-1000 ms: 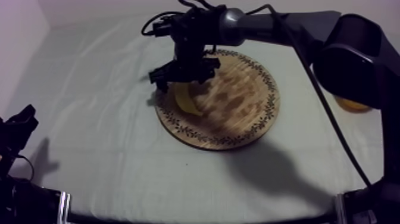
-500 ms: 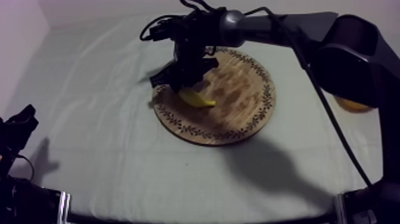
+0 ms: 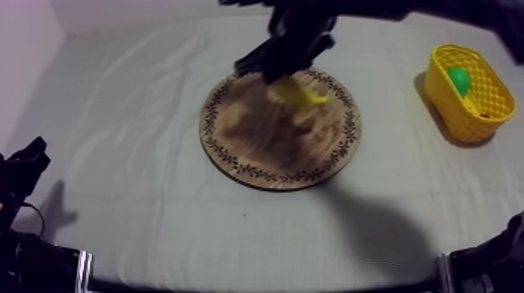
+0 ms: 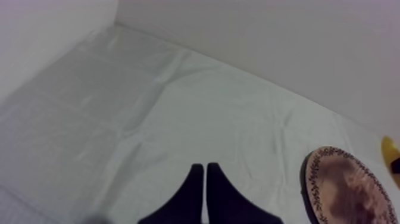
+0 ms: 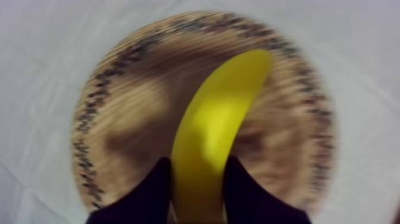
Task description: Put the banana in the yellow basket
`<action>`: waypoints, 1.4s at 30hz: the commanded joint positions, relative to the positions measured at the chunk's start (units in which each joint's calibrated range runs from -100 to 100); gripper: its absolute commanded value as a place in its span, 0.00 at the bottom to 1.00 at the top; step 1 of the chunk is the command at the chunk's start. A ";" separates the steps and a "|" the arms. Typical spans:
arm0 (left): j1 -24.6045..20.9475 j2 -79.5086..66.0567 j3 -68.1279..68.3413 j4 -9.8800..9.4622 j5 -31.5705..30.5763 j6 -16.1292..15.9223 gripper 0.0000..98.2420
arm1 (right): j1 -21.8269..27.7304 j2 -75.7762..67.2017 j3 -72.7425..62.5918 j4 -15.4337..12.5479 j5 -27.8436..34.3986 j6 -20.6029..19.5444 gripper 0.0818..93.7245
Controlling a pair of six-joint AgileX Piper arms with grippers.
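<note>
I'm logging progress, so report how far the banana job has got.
Done: the right tool is shut on the banana, which looks lifted clear of the wooden board. In hand: the banana hangs over the board, short of the basket. Left: bring it over the yellow basket, which holds a small green thing, and release it. The left tool lies shut, idle.

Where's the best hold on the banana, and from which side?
Across its narrow width, from above. The right gripper is shut on the banana near one end, so the long curved body juts out over the board; a hold nearer the middle would likely balance better.
</note>
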 commanded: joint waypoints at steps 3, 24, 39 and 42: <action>-0.02 0.03 0.04 0.02 -0.01 -0.01 0.00 | 7.44 -13.18 8.98 -0.37 -1.19 5.49 0.17; -0.02 0.03 0.04 0.02 -0.01 -0.01 0.00 | 36.91 -22.40 23.06 -4.96 -11.04 24.10 0.25; -0.02 0.03 0.04 0.02 -0.01 -0.01 0.00 | 40.99 -17.58 30.96 -7.40 -19.44 26.88 0.26; -0.02 0.03 0.04 0.02 -0.01 -0.04 0.00 | 40.79 -16.70 30.71 -7.14 -20.38 26.34 0.29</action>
